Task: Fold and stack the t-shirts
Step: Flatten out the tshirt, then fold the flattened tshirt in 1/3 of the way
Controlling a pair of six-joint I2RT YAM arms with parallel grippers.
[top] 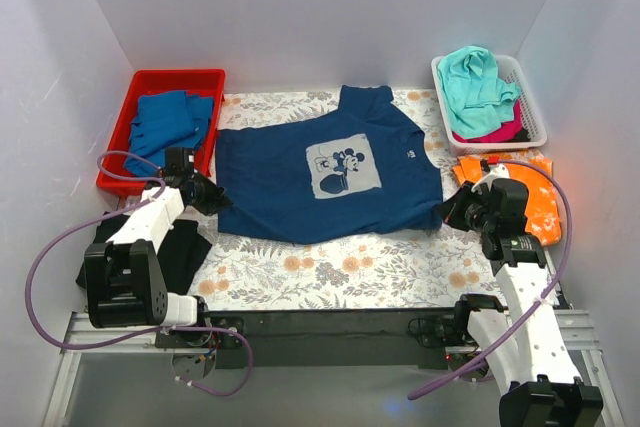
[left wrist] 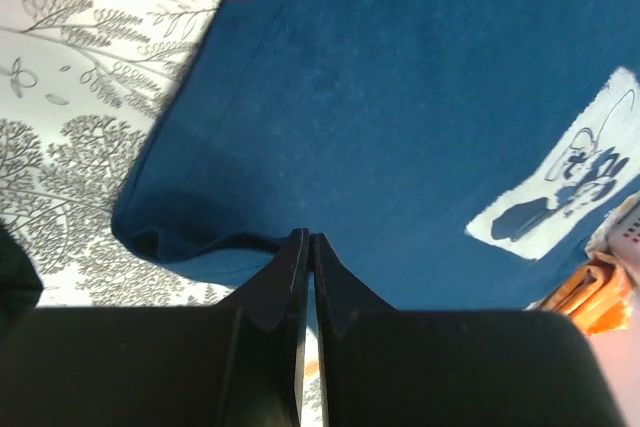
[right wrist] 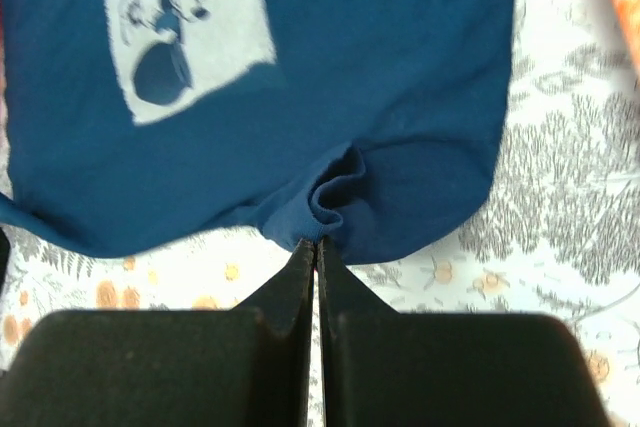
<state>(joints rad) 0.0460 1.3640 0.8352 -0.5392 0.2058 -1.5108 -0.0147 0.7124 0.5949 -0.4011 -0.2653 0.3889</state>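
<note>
The navy t-shirt (top: pixel 330 172) lies spread print-up on the floral table cover, its pale grey mouse print (top: pixel 343 167) in the middle. My left gripper (top: pixel 215 197) is at the shirt's left edge; in the left wrist view its jaws (left wrist: pixel 308 239) are shut on the navy cloth (left wrist: pixel 400 97), which is bunched there. My right gripper (top: pixel 450 209) is at the shirt's right edge; in the right wrist view its jaws (right wrist: pixel 317 242) are shut on a puckered fold of the hem (right wrist: pixel 340 192). The print also shows in the right wrist view (right wrist: pixel 185 32).
A red tray (top: pixel 175 75) at back left holds a mid-blue shirt (top: pixel 165 122). A white basket (top: pixel 530 97) at back right holds teal (top: pixel 475 82) and pink (top: pixel 500 132) shirts. An orange shirt (top: pixel 535 197) lies under the right arm, a black one (top: pixel 180 247) by the left arm.
</note>
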